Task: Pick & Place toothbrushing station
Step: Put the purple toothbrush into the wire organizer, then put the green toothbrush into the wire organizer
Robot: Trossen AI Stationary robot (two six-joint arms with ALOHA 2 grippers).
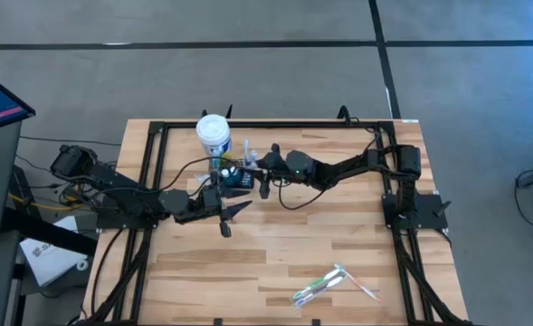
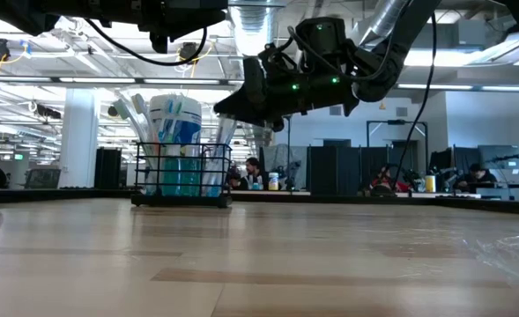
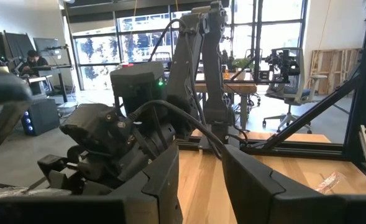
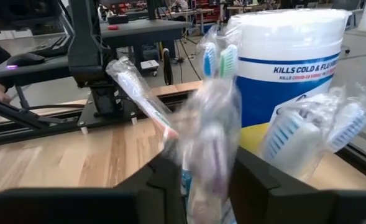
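Toothbrush caddy [image 2: 181, 176], a small black wire holder, stands on the wooden table [image 1: 275, 249] toward its far edge, left of centre, pressed up against a white tub [image 1: 214, 133] with a blue label that rises well above it. Several wrapped toothbrushes [image 4: 294, 127] already stand upright in its slots, heads up, which suggests the caddy is being filled one brush at a time. The right gripper [image 1: 264, 178] reaches across from the right side and hangs just beside the caddy; in its wrist view a toothbrush in clear wrap [image 4: 209, 149] sits between the two fingers, and the claw looks to be opening to let go of it, though the wrap blurs the contact and I cannot be fully sure. Holding the brush upright over the slots would let it drop in alongside the others. The left gripper [image 1: 225, 214] waits a little nearer the front of the table than the caddy, its fingers parted with nothing between them, probably kept back so the two arms do not collide. Well apart, near the front right corner of the table, more wrapped toothbrushes [image 1: 331, 284] lie flat, seemingly the supply left to move.
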